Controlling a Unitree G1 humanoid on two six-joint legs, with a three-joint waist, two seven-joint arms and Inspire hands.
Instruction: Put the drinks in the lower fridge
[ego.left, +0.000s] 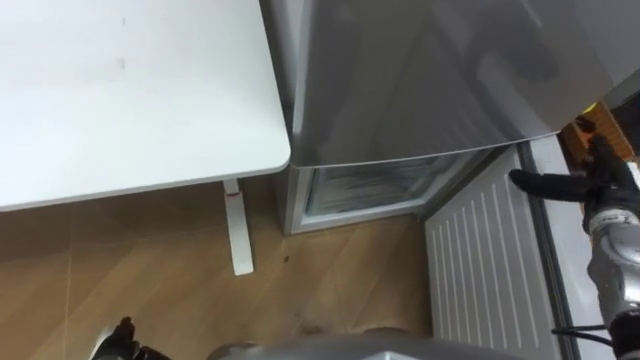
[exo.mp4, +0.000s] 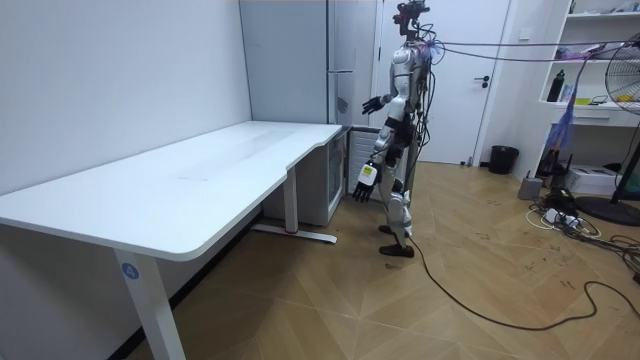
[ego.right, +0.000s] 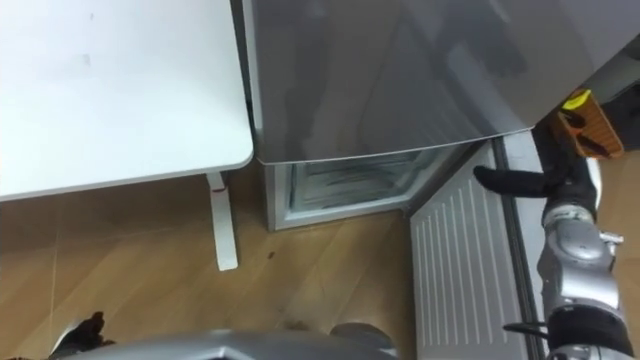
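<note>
Facing the lower fridge, door swung wide, we should bend low before reaching in — our right hand does not grip the orange thing beside it.

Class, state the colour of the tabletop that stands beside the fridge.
White and plain, with no pattern. The tabletop shows best in the room view.
</note>
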